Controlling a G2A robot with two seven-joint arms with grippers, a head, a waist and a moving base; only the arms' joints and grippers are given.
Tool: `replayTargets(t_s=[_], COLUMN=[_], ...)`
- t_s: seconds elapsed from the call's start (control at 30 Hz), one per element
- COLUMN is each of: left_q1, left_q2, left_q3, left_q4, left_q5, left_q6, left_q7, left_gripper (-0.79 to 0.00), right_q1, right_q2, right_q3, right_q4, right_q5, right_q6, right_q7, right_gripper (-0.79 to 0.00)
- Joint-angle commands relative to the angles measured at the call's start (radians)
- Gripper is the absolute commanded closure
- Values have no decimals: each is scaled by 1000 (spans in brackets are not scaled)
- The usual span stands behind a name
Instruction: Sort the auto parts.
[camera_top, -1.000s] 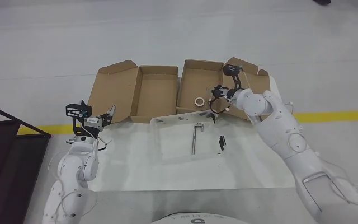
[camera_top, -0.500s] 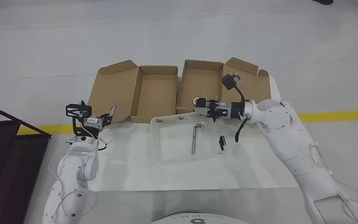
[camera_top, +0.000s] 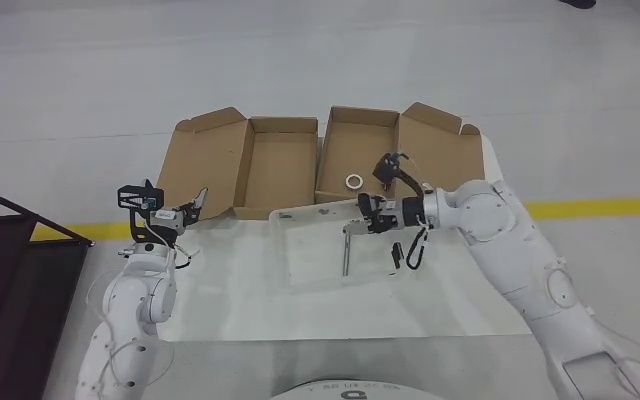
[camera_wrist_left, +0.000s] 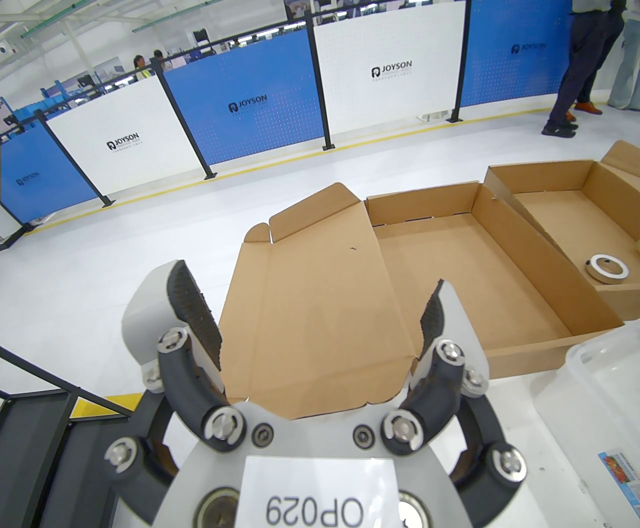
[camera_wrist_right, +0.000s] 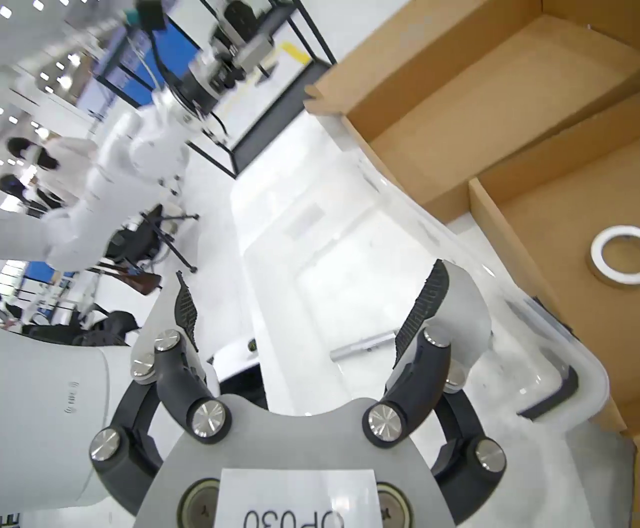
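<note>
- Two open cardboard boxes sit side by side at the table's (camera_top: 240, 300) far edge: left box (camera_top: 275, 170) and right box (camera_top: 362, 145), flaps folded outward.
- Clear tray (camera_top: 300, 262) lies just in front of the boxes, its far rim touching or nearly touching them; can't tell which.
- Black cable loop (camera_top: 418, 250) off the right arm hangs just beside the black part (camera_top: 394, 257).
- Dark rack (camera_top: 30, 270) stands off the table's left edge, and a yellow floor line (camera_top: 590, 208) runs behind.
- Metal rod (camera_top: 346, 250) is inside the tray, right of its middle. Its long axis runs from the box side toward the robot, with a short crosspiece at the far end.
- The rod is thin, straight and dull silver, lying flat. In the right wrist view, the rod (camera_wrist_right: 362, 345) shows between the fingers and beyond them.
- The black part is short and dark, in the tray to the right of the rod and apart from it.
- White ring (camera_top: 354, 181) lies flat on the right box's floor near its front wall.
- Right gripper (camera_top: 363, 212) is over the tray's far rim, by the rod's far end, fingers spread wide with nothing in them.
- Left gripper (camera_top: 192, 205) is at the table's left side, near the left box's outer flap, well apart from the tray. Its fingers are also wide, with nothing between them.
</note>
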Motion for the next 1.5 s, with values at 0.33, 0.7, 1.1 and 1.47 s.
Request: replayTargets(t_s=[0.33, 0.7, 1.1, 1.47], left_q1=[0, 0, 0, 0], left_q2=[0, 0, 0, 0], left_q3=[0, 0, 0, 0], left_q4=[0, 0, 0, 0], left_q5=[0, 0, 0, 0], left_q6=[0, 0, 0, 0], left_q7=[0, 0, 0, 0], left_gripper=[-785, -785, -785, -785], right_q1=[-26, 43, 130, 169], right_q2=[23, 8, -18, -39], right_q3=[-10, -85, -180, -242], right_q4=[-62, 46, 155, 214], right_q5=[-206, -263, -337, -358], right_q6=[95, 166, 224, 260], right_q7=[75, 25, -30, -56], right_gripper=[-582, -468, -391, -416])
